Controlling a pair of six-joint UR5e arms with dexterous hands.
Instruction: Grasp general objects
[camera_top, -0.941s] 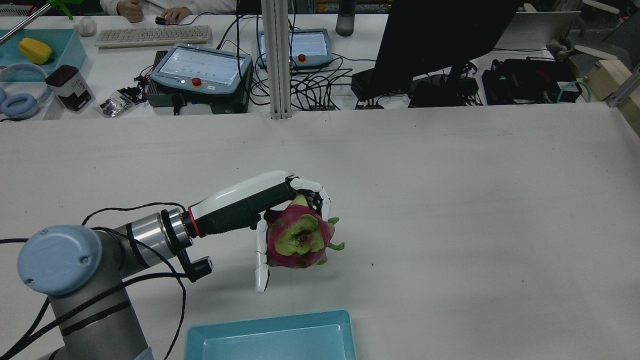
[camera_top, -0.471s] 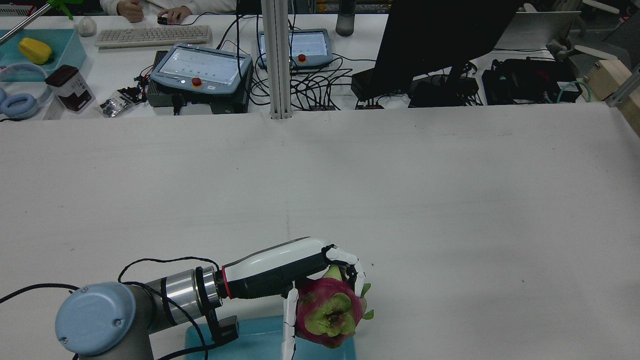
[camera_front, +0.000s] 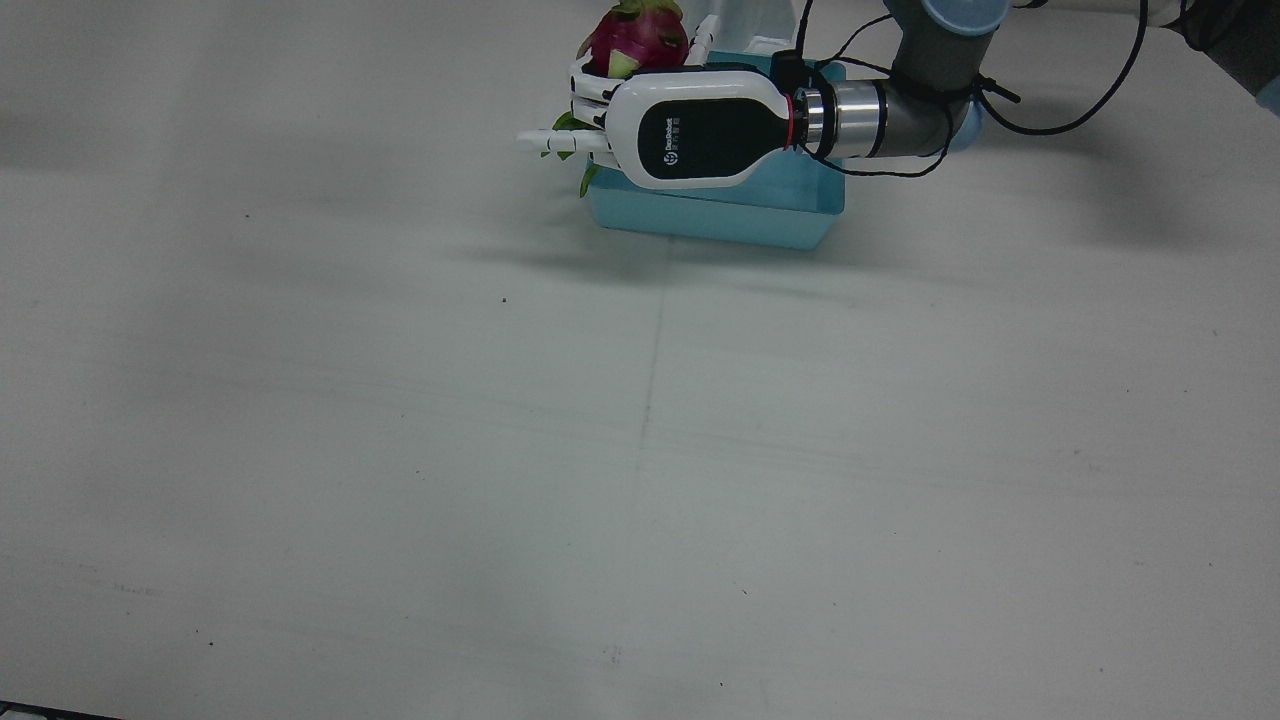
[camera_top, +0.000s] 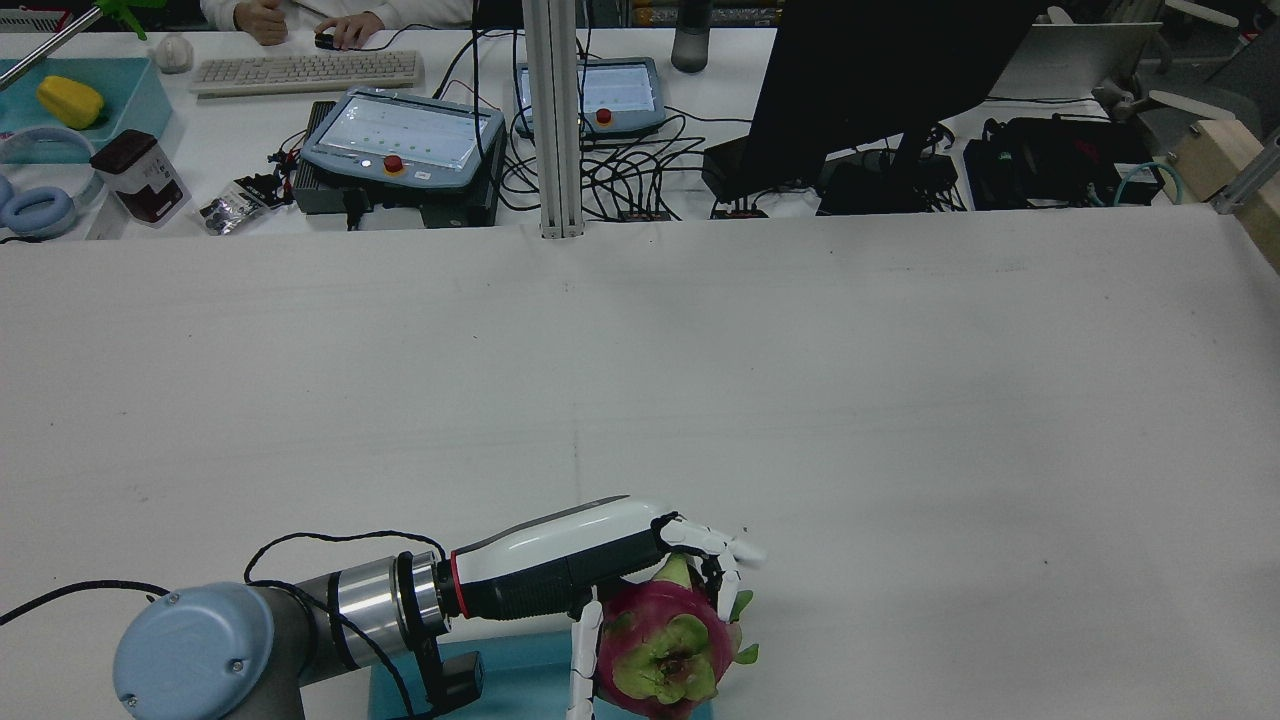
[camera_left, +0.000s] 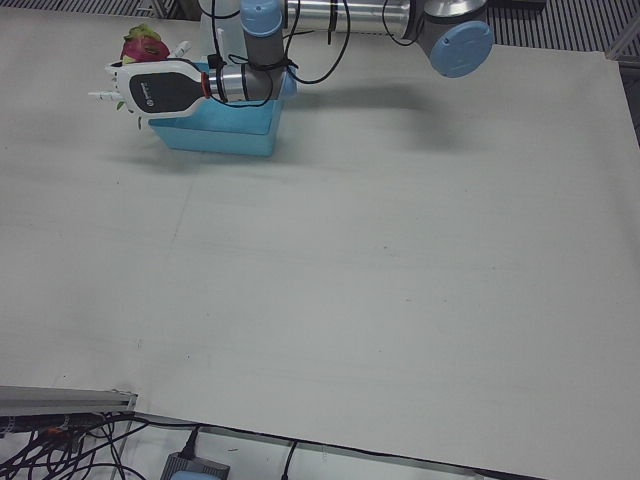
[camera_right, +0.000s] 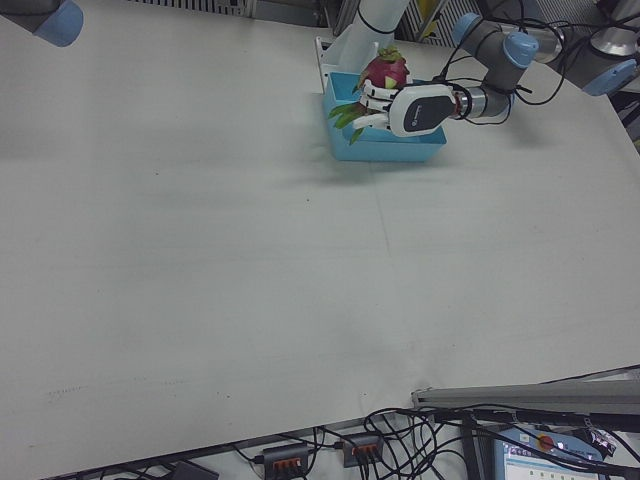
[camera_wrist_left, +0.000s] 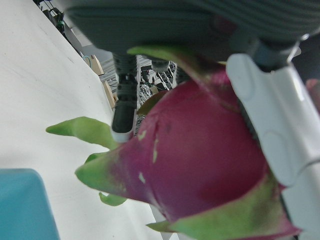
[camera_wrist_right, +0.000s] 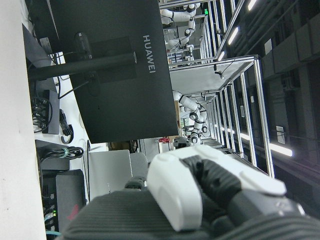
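A pink dragon fruit (camera_top: 665, 650) with green scales sits in my left hand (camera_top: 560, 570), which holds it above the corner of a blue tray (camera_top: 510, 680) at the near edge of the table. Its thumb lies on one side of the fruit. Some fingers (camera_top: 738, 548) are stretched out past it and one still curls round it. The front view shows the fruit (camera_front: 635, 40) behind the hand (camera_front: 690, 125), over the tray's (camera_front: 720, 215) back corner. The left hand view shows the fruit (camera_wrist_left: 200, 160) close against the palm. The right hand view shows only part of my right hand (camera_wrist_right: 175, 192).
The white table (camera_top: 900, 400) stretches wide beyond the tray. Past its far edge stand a black monitor (camera_top: 880, 70), two teach pendants (camera_top: 400, 135) and cables. My left arm (camera_front: 900, 100) reaches over the tray.
My left hand carried the fruit back toward the robot to the tray's corner. Since half a second ago it sank slightly and some fingers straightened outward.
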